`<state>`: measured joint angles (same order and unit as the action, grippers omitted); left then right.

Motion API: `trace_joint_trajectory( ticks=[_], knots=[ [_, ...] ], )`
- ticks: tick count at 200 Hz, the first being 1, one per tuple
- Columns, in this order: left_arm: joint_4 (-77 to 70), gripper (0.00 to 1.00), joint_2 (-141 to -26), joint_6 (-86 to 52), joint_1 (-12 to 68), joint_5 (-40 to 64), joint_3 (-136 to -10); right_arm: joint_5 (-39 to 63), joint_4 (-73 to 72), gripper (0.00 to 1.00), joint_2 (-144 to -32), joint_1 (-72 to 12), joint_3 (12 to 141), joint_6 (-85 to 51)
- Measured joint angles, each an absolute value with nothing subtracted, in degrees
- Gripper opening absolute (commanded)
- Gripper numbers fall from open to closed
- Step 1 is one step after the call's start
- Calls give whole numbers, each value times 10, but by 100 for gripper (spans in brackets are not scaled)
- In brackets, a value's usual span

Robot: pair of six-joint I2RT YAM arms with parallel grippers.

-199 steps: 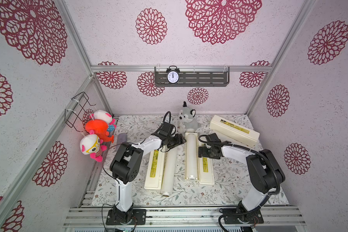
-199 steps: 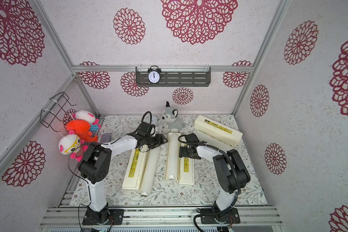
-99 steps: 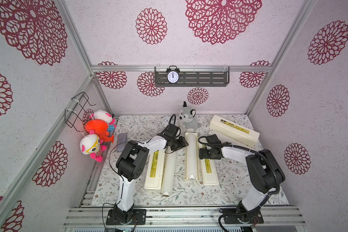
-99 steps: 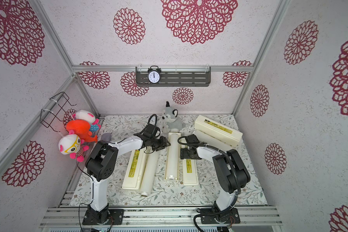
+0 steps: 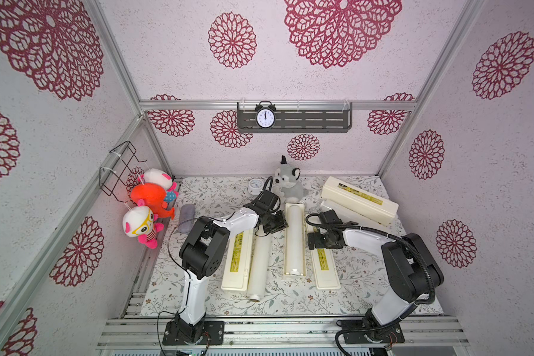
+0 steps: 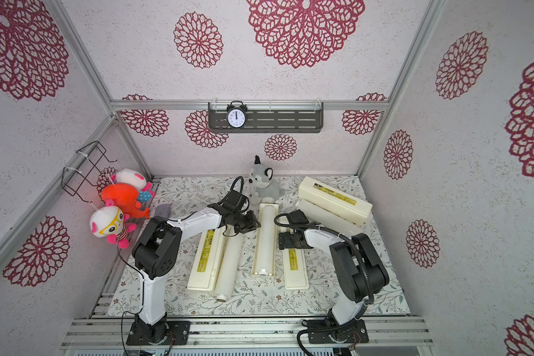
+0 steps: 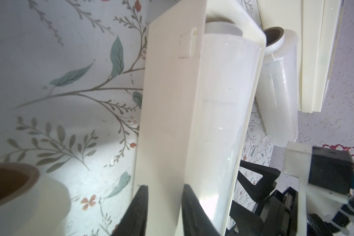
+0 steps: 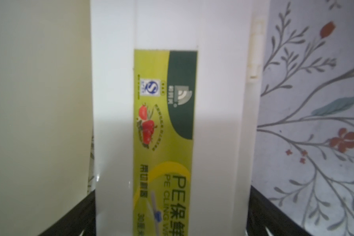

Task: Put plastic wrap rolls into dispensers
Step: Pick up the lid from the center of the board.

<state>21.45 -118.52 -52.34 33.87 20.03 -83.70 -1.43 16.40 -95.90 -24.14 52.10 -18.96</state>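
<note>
Your enclosure walls [image 5: 259,83] carry white paper with crimson rosettes, framed in aluminium. A grey shelf [image 5: 315,121] bears a clock [image 5: 265,118]. Your worktop [image 5: 358,277] has a floral covering.

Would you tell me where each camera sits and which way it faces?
Top views: high at the front, looking down and back over the table; left arm and right arm show, bases nearest.
Left wrist: on the left arm, looking along the left gripper, fingers closing on the side wall of the open dispenser, roll inside.
Right wrist: on the right arm, looking down at the lid between the open jaws of the right gripper.
Shared: top and left-wrist views both show that dispenser and the right gripper.
</note>
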Motion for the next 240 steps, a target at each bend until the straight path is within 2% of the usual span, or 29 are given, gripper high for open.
trace_joint_trajectory(
  ticks=[61,105,194,240],
  knots=[
    [223,7,-1185,-543,351,185,-844,-15,148,87,-945,-241,504,-191],
    [230,0,-1175,-560,360,158,-834,-10,162,82,-932,-241,495,-191],
    [240,2,-1150,-609,394,135,-807,-11,178,77,-903,-239,495,-189],
    [256,16,-1150,-609,401,138,-817,-22,194,74,-885,-231,491,-176]
  ],
)
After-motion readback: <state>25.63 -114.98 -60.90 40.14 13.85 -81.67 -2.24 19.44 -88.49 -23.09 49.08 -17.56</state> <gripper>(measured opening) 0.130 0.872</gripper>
